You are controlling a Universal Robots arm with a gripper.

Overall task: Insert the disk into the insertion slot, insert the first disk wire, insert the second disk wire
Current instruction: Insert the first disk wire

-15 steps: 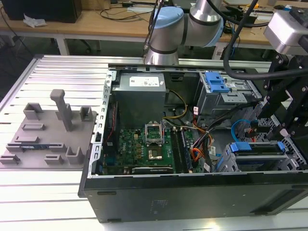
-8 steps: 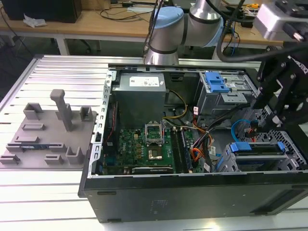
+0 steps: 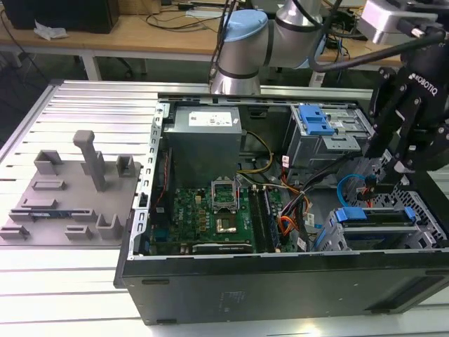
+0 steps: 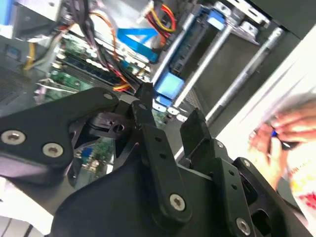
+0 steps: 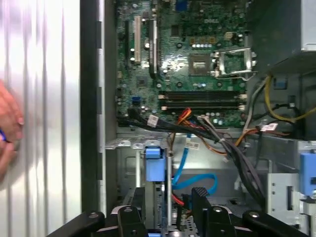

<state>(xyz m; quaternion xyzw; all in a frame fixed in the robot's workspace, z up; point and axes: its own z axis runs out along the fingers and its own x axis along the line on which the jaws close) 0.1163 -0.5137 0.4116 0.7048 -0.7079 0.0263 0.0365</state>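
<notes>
The disk (image 3: 377, 229) is judged already seated in the insertion slot (image 3: 423, 219) at the near corner of the case (image 3: 280, 284) on the exterior view's right, and the claw (image 3: 382, 181) is held apart and empty just above it, so the first-wire step seems in hand, demanding a fine grip among crowded cables (image 3: 289, 223).

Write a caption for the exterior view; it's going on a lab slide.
Open gripper hangs inside the opened computer case, above the blue-framed disk.
</notes>
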